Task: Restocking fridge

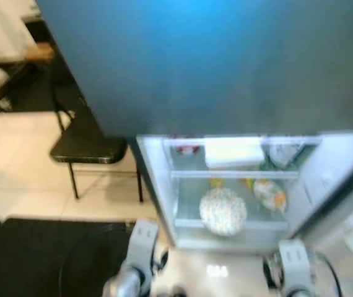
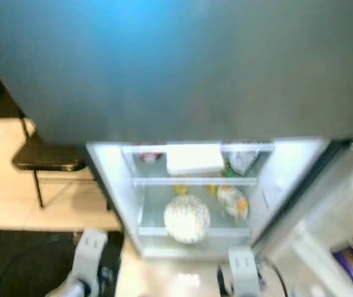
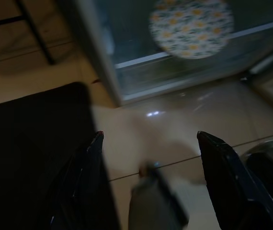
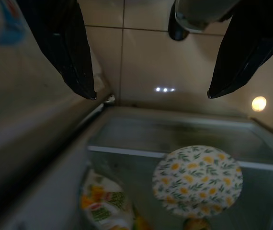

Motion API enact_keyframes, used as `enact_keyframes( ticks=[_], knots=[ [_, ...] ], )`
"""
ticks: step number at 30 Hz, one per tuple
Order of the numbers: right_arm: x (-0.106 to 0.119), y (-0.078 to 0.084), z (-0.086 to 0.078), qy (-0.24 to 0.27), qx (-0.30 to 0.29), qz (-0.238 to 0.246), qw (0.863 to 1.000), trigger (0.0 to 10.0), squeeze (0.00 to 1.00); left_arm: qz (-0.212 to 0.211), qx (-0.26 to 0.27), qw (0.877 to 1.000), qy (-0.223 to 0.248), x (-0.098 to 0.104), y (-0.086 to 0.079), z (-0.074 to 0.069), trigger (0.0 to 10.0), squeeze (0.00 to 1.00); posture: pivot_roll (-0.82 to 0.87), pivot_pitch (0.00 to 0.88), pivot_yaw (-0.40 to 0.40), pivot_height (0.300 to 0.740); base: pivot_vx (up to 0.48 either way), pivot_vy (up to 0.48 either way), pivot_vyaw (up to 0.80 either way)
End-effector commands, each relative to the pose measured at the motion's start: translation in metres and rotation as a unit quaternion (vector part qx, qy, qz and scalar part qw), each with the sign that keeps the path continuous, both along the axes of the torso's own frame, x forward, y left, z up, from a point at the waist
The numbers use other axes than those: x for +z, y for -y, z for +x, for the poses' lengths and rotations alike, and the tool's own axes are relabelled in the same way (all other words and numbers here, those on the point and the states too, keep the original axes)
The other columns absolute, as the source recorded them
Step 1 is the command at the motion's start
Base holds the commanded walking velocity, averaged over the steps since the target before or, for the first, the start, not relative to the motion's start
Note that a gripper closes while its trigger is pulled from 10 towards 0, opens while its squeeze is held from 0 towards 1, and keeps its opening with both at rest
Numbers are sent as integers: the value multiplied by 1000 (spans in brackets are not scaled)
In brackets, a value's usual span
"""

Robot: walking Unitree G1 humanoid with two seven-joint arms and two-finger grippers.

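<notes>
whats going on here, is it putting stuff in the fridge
Not yet. The robot stands facing the open fridge, looking down into it. Both the left gripper and the right gripper hang with jaws open and empty. Inside, a round flower-patterned covered dish sits on a lower shelf, a white container above it. A black chair stands to the left.

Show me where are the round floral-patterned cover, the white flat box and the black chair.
Round floral-patterned cover (image 1: 223, 211), left eye view, its centre.
White flat box (image 1: 233, 152), left eye view, its front face.
Black chair (image 1: 87, 148), left eye view, its seat.
</notes>
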State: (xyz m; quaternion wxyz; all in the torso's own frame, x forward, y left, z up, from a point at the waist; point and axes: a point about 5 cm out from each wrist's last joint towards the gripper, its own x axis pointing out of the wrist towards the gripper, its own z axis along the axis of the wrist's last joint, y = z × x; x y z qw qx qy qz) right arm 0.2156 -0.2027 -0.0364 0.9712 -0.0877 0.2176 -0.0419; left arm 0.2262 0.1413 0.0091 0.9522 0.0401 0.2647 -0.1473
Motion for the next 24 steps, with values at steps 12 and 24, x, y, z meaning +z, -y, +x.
enact_keyframes(
  ticks=[12,24],
  knots=[
    [-8,-2,-10,-18,-3,4,1000,10000,0,9,7,1000,-22,-8,-3,-5,10000,0,-126,189,27,717,-265,0,0],
    [-8,-1,-11,-19,-4,2,1000,10000,0,8,10,1000,-23,-9,-5,-4,10000,0,-128,190,29,717,-63,0,0]
  ],
)
